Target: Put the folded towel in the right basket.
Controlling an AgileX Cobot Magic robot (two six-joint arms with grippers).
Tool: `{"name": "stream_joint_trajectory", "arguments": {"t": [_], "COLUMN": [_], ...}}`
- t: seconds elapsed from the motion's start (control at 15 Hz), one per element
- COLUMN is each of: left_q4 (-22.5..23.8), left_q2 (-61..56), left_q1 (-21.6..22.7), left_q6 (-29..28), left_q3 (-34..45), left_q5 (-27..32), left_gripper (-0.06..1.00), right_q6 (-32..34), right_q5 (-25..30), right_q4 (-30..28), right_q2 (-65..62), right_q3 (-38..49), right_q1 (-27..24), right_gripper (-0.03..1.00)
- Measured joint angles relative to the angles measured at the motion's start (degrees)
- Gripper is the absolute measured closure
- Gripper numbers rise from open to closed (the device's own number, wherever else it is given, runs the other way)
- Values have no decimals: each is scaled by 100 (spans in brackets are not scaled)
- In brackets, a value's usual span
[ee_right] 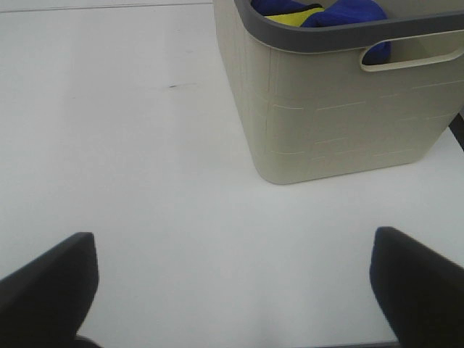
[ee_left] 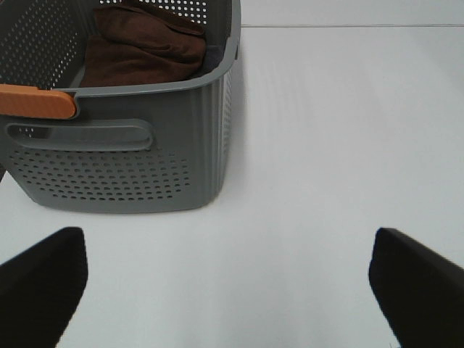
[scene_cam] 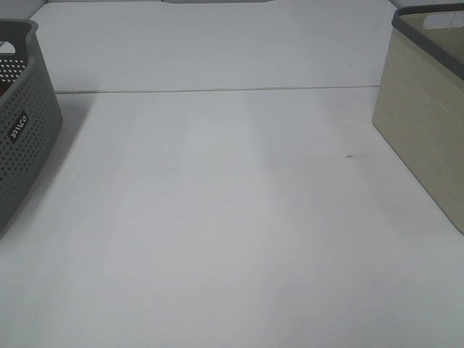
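A folded brown towel (ee_left: 141, 47) lies inside the grey perforated basket (ee_left: 123, 174), which stands at the left edge of the exterior high view (scene_cam: 18, 123). The beige right basket (scene_cam: 428, 116) stands at the right edge; the right wrist view shows it (ee_right: 326, 109) holding blue and yellow cloth (ee_right: 319, 11). My left gripper (ee_left: 232, 290) is open and empty over bare table, short of the grey basket. My right gripper (ee_right: 232, 286) is open and empty over bare table, short of the beige basket. Neither gripper shows in the exterior high view.
The white table (scene_cam: 232, 217) has a seam across its far part and a small dark mark (scene_cam: 351, 155) near the beige basket. An orange handle piece (ee_left: 36, 101) sits on the grey basket's rim.
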Motion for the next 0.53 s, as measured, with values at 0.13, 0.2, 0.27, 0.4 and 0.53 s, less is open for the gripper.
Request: {"name": "stream_joint_trajectory", "arguments": {"t": [0.13, 0.2, 0.27, 0.4, 0.53], "left_q4": [0, 0, 0, 0, 0], "left_q2": [0, 0, 0, 0, 0], "left_q1": [0, 0, 0, 0, 0], "left_q6": [0, 0, 0, 0, 0], "left_q3": [0, 0, 0, 0, 0], "left_q5": [0, 0, 0, 0, 0], "left_gripper": [-4, -4, -4, -4, -4], "right_q6": [0, 0, 0, 0, -6], "right_q5": [-6, -6, -6, -6, -6], "right_q4": [0, 0, 0, 0, 11], "right_q2": [0, 0, 0, 0, 0], "right_q3": [11, 11, 11, 11, 11], "right_q1": [0, 0, 0, 0, 0], "right_gripper": [0, 0, 0, 0, 0]}}
